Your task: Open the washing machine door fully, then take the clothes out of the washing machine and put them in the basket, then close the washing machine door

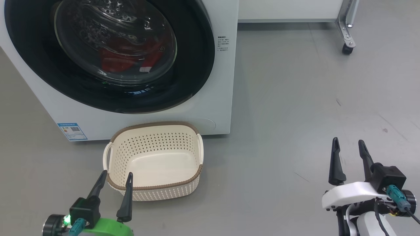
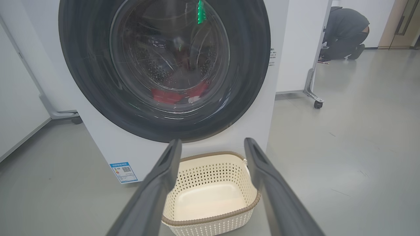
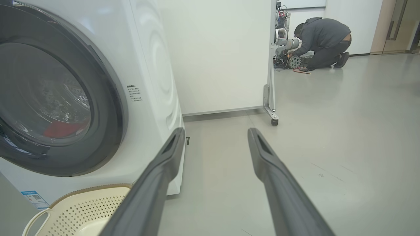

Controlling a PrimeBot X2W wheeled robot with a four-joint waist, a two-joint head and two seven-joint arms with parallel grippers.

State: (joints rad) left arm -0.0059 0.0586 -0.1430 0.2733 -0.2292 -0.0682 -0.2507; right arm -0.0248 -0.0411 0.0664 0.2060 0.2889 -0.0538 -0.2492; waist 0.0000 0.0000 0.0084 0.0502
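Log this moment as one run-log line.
door shut | clothes inside washing machine | basket empty, before it | left jaws open, empty | right jaws open, empty | next: open door

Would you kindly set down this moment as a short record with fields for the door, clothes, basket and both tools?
door: washing machine door shut
laundry: red clothes inside, behind the glass
container: basket empty, on the floor before the washing machine
left: left tool open, empty, near the basket's front rim
right: right tool open, empty, over bare floor
background: person crouching beyond a partition
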